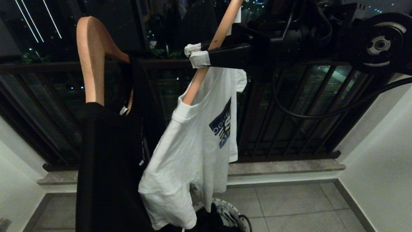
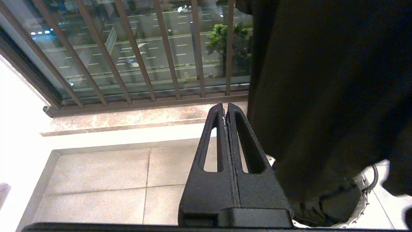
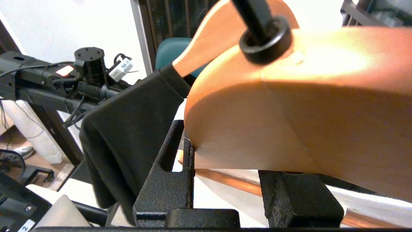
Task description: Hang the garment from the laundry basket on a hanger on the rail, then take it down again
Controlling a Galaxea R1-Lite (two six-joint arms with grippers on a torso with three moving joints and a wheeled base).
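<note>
My right gripper [image 1: 196, 54] reaches in from the right and is shut on the slanted arm of a wooden hanger [image 1: 193, 90]. A white T-shirt with a blue print [image 1: 193, 145], the garment, hangs crookedly from it. In the right wrist view the fingers [image 3: 173, 161] clamp the hanger's thick wooden body [image 3: 289, 106] below its black hook [image 3: 257, 19]. The laundry basket [image 1: 230, 211] shows partly on the floor under the shirt. My left gripper [image 2: 225, 108] is held well above the floor, shut and empty, beside the black garment. The rail is out of view.
A second wooden hanger [image 1: 91, 58] at the left carries a black garment [image 1: 109, 167], close beside the white shirt. Dark brown window-guard bars [image 1: 289, 122] and a stone sill [image 1: 283, 167] run behind. White walls close in on both sides of the tiled floor [image 1: 289, 206].
</note>
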